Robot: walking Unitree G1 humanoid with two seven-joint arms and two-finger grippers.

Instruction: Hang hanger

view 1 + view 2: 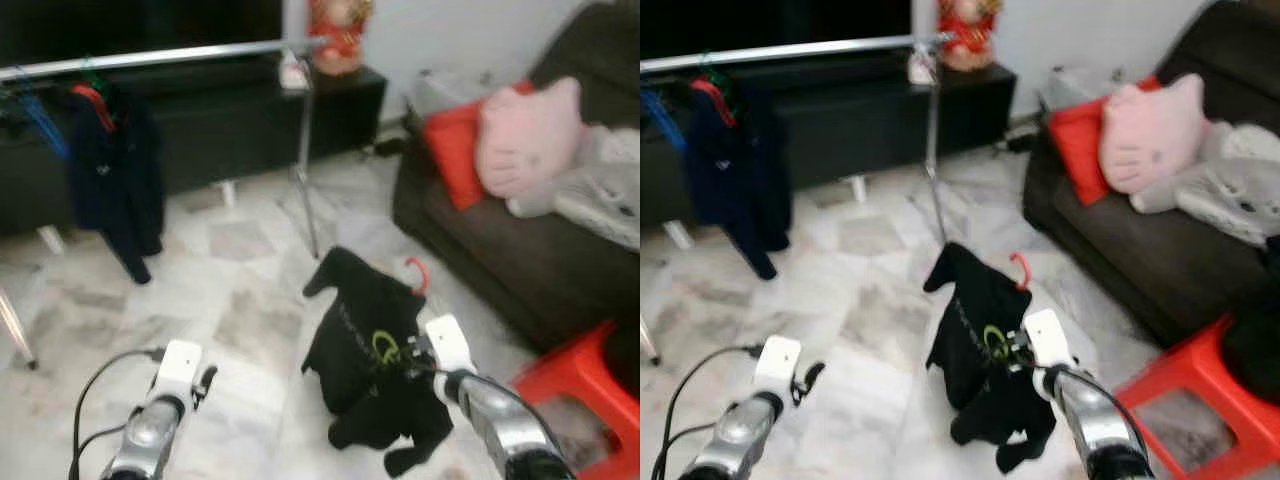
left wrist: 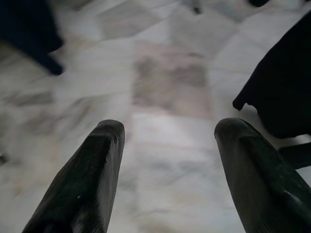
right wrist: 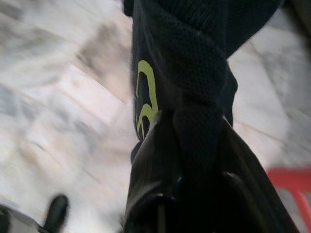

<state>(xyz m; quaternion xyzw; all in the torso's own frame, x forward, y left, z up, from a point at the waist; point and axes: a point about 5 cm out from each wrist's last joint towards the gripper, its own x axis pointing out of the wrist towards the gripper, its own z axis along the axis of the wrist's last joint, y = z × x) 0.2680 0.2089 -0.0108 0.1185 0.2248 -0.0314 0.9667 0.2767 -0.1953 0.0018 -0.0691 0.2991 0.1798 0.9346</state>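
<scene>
Standing off to the side: sofa along the robot's right, dark cabinet at the back, marble floor between them, and the rail running across the upper left with a dark garment already on it. Rail's upright pole stands in the middle of the floor, red stool near the robot's right side. Right gripper is clenched on the black shirt, fabric bunched between the fingers in the wrist view; the shirt's red hanger hook pokes up behind it, well short of the rail and lower. Left gripper hangs spread open over bare floor, holding nothing. Looks like the carry leg, hang not yet done. To do it well: grip is on cloth, not the hanger, so I'd lift slow and keep the hook upright and facing the rail, then come down over the bare stretch between the hung garment and the pole. Room: open floor ahead-left; watch the pole, stool edge and the sofa corner on the right swing.
</scene>
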